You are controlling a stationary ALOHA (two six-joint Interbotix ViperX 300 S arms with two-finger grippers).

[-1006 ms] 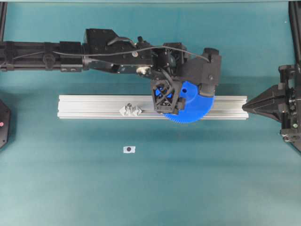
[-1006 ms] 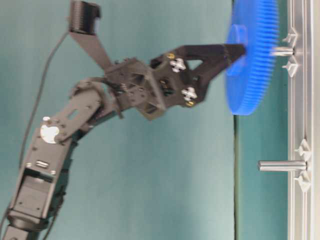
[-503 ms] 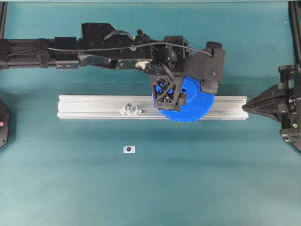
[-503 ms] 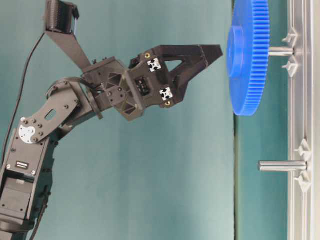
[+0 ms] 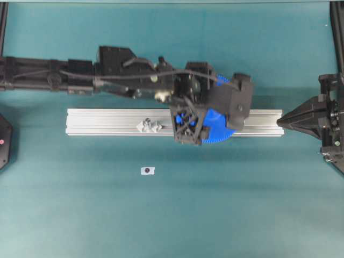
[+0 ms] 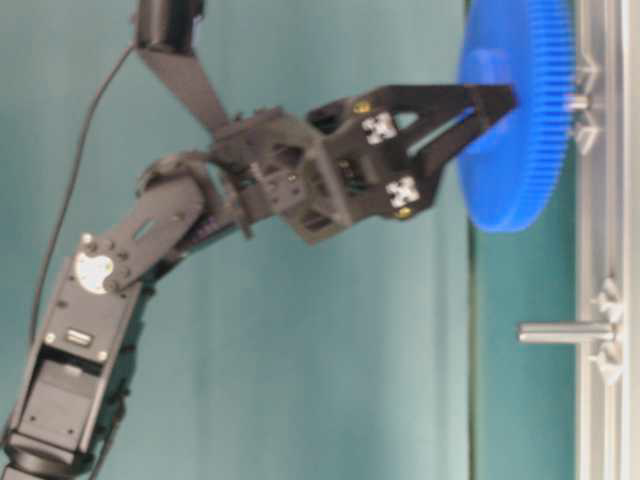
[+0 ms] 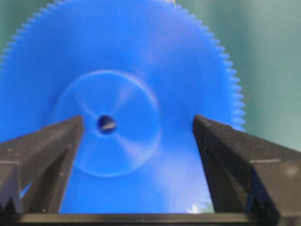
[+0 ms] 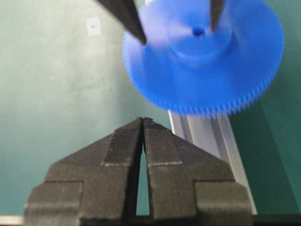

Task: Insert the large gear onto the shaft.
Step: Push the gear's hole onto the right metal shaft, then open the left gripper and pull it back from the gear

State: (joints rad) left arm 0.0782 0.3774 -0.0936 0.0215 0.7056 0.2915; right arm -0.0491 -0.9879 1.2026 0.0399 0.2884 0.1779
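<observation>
Left gripper [image 7: 137, 129]: fingers spread wide, straddling the raised hub of the large gear [image 7: 155, 61] without pinching it. The gear sits on the shaft [image 6: 577, 101], close to the aluminium rail [image 5: 107, 122]. Right gripper [image 8: 143, 123]: fingers pressed together, well apart from the gear.

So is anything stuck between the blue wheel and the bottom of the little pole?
Nothing visible. The large gear is already threaded on the shaft, with only bare pin showing between it and the rail. The open left gripper straddles the hub from the other side.
</observation>
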